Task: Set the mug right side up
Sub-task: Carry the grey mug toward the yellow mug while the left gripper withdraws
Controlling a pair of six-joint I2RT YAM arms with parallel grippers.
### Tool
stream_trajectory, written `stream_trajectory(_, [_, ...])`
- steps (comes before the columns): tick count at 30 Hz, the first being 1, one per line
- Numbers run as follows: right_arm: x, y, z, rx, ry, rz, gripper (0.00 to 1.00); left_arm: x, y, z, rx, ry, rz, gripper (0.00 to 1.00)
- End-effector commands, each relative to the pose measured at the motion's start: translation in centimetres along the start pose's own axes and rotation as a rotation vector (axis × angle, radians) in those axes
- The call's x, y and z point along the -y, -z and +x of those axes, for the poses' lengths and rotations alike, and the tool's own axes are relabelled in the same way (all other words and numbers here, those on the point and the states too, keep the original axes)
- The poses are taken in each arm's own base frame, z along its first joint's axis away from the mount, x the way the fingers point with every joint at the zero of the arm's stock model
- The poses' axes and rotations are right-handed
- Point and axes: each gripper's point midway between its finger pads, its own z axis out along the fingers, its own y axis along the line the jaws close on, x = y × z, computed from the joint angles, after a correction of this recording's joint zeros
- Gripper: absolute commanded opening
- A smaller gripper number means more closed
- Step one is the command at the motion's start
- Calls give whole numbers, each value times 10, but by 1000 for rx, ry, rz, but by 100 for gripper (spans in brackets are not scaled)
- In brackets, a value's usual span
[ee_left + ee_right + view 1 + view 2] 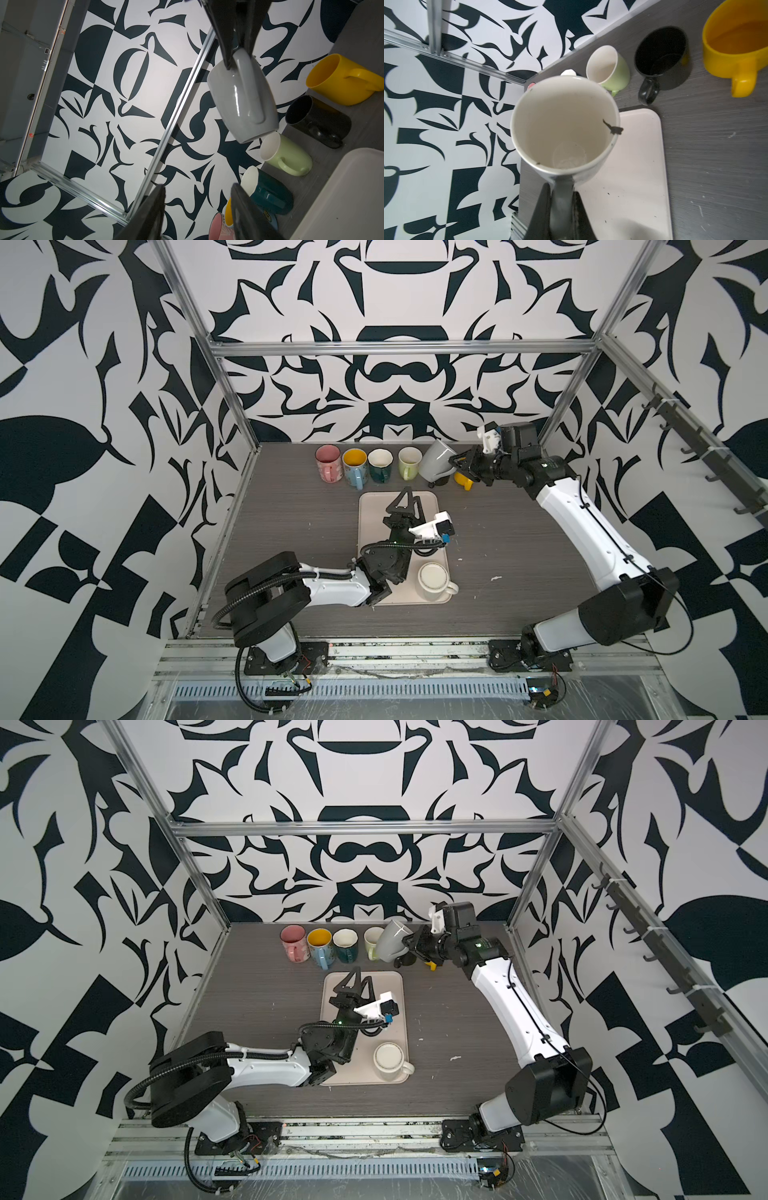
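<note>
My right gripper [457, 462] squeezes tight on the handle [562, 197] of the gray mug [434, 462], so the mug turns when my wrist turns. It hangs tilted in front of my gripper, not standing yet.

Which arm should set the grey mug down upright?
Right. The right gripper is shut on the grey mug by its handle, holding it tilted off the table. The left gripper hangs open over the tray, empty.

no legible text anywhere

Row of upright mugs [379, 464] behind beige tray [370, 531]; black mug [660, 52] nearby.
</note>
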Motion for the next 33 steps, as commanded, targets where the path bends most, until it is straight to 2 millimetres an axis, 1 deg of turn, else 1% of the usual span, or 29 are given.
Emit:
stream_trajectory(1, [-10,27,-21,126,129,38,0,-20,2,1,-30,136,-2,54])
stream_trajectory(4, [9,32,-23,153,165,138,0,-22,2,6,-64,226,64,54])
stream_trajectory(8, [38,39,-22,187,207,278,0,-26,-1,27,-154,400,191,55])
stream_trajectory(9, [46,39,-22,194,217,310,0,-34,-1,32,-172,471,217,55])
stream_trajectory(11, [63,41,-20,209,240,382,0,-42,-1,41,-195,583,257,56])
stream_trajectory(15, [86,37,-15,236,271,446,0,-58,-2,51,-208,737,289,58])
stream_trajectory(18, [102,31,-11,238,296,484,0,-61,-3,55,-232,815,332,59])
stream_trajectory(21, [112,26,-8,242,329,508,0,-62,-4,57,-252,883,373,59])
stream_trajectory(26, [124,12,-2,246,388,518,0,-60,-7,60,-283,971,431,60])
stream_trajectory(33, [130,-8,3,268,472,509,0,-62,-7,61,-293,1029,462,61])
